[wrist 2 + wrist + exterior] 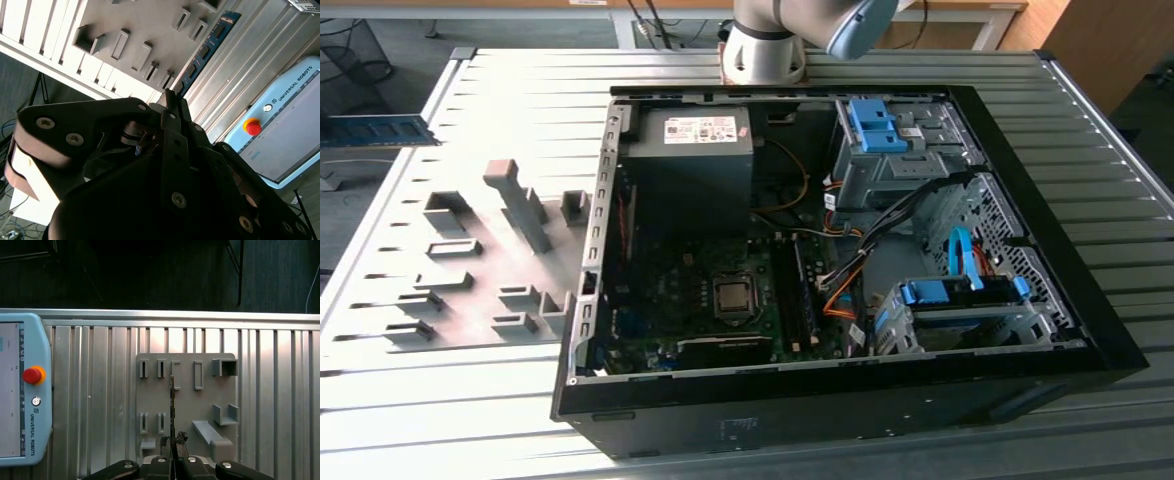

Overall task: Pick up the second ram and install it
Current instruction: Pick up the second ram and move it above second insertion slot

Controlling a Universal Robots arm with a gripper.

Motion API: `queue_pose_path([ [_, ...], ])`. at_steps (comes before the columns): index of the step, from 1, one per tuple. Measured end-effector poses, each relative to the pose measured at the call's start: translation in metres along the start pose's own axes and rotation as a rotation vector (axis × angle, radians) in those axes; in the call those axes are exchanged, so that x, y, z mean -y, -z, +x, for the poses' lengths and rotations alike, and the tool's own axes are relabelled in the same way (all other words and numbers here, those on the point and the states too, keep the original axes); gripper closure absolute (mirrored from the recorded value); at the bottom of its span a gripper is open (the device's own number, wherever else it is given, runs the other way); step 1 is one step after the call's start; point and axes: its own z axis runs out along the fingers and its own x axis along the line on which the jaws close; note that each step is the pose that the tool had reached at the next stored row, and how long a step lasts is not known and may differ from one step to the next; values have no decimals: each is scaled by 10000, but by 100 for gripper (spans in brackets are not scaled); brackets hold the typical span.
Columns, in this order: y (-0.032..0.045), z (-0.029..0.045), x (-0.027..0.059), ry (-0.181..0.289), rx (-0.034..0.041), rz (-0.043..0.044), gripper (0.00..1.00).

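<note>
Ribbed aluminium table [440, 410], grey, w/ dark floor [150, 270] beyond its edge in the first wrist view. On the table an open black PC case [854, 405] lies on its side. Inside it are the motherboard [694, 290], a PSU [687, 150] and blue drive brackets [874, 125]. At the exterior view's left of the case lies a flat grey holder plate [474, 275] w/ small blocks and slots. A pale-blue teach pendant [15, 390] w/ a red stop button [32, 375] lies on the table too, near the plate.

Arm: the base [767, 50] stands at the table's far side, behind the case in the exterior view, and the next link goes up and out of the picture. The gripper [173, 440] is black and shows in both wrist views, its fingers pressed together on the second ram [172, 400].

In the first wrist view the ram is edge-on, a thin dark line going straight out from the fingertips and overlapping the plate's slots. In the second wrist view its flat blue side w/ dark chips shows, running from the fingers out over the plate and the ribbed table.

In the exterior view the ram is at the far left, by the table's edge, about level, well apart from the case and motherboard. Whether it touches anything under it, I cannot tell.
</note>
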Motion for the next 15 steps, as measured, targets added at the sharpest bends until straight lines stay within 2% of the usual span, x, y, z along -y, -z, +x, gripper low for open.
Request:
queue_pose_path([
  [10, 0, 1, 92, 1, 2, 3, 86],
  [15, 0, 0, 98, 1, 2, 2, 86],
])
